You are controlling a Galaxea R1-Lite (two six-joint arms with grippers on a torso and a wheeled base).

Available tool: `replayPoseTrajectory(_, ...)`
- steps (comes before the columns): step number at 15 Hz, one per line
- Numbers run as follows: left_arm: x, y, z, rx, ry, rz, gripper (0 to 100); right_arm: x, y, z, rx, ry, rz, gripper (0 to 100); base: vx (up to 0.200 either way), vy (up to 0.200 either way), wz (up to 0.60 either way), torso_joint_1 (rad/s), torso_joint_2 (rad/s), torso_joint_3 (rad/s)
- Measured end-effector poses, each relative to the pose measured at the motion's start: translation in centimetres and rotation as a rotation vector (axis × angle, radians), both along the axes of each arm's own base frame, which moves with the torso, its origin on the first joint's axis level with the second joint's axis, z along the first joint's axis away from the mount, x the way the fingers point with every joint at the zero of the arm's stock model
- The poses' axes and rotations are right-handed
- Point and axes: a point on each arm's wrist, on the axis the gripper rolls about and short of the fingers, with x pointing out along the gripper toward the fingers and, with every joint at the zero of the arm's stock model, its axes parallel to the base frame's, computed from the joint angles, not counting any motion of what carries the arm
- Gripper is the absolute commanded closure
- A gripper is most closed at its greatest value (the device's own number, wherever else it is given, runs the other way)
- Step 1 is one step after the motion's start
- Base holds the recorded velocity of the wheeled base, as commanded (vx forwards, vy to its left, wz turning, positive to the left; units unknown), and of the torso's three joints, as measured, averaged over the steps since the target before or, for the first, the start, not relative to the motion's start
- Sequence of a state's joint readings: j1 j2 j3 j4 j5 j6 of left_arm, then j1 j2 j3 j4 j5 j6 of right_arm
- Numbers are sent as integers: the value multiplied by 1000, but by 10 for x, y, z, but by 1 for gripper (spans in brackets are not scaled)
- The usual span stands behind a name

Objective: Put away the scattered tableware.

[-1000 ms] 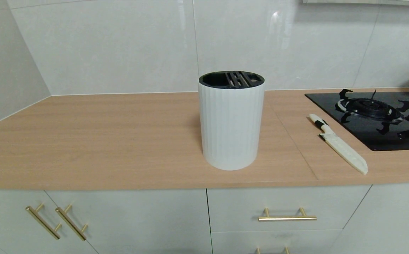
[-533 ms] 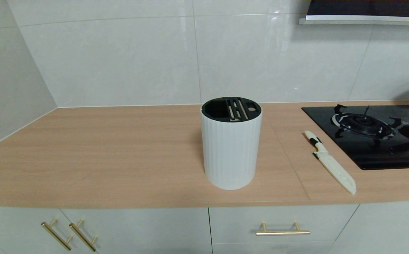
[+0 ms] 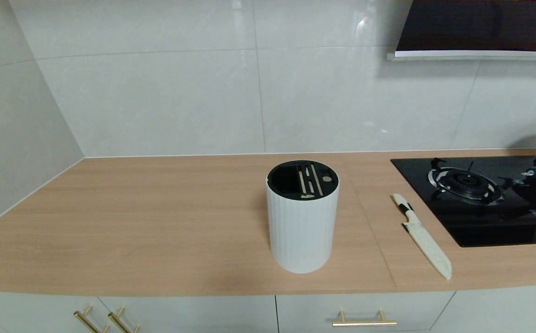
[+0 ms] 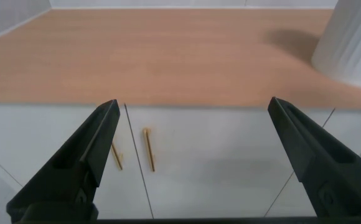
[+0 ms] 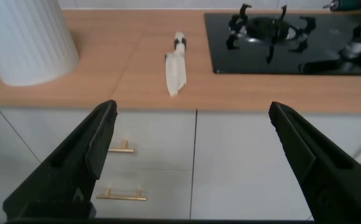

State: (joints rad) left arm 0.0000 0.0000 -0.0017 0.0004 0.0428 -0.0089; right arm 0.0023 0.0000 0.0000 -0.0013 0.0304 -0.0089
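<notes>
Head view: we see the knife [image 3: 420, 236] lying flat by the near edge of the bench [image 3: 157, 222], between the white holder [image 3: 302, 231] to its left and the hob [image 3: 480, 208] to its right, touching neither. Left jaws and right jaws stand released, low before the cabinet doors [image 5: 243, 162].

I can read no lettering on the white ribbed cylindrical holder [image 3: 302, 231] or the cream-bladed kitchen knife [image 3: 422, 241] at its three o'clock.

One white ribbed knife holder [image 3: 302, 226]; one pale knife [image 3: 421, 243] with a black band; one black gas hob [image 3: 476, 222]; one range hood [image 3: 480, 27].
</notes>
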Motion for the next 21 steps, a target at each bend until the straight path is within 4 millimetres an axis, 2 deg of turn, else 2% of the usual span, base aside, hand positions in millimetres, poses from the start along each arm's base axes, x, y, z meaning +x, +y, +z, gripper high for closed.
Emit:
replayPoseTrajectory(11,0,0,0,0,0,0,0,0,0,0,0,0,-1,0,0,0,0,215,-466,-254)
replayPoseTrajectory(21,0,0,0,0,0,0,0,0,0,0,-2,0,-2,0,0,0,0,13,-26,-12)
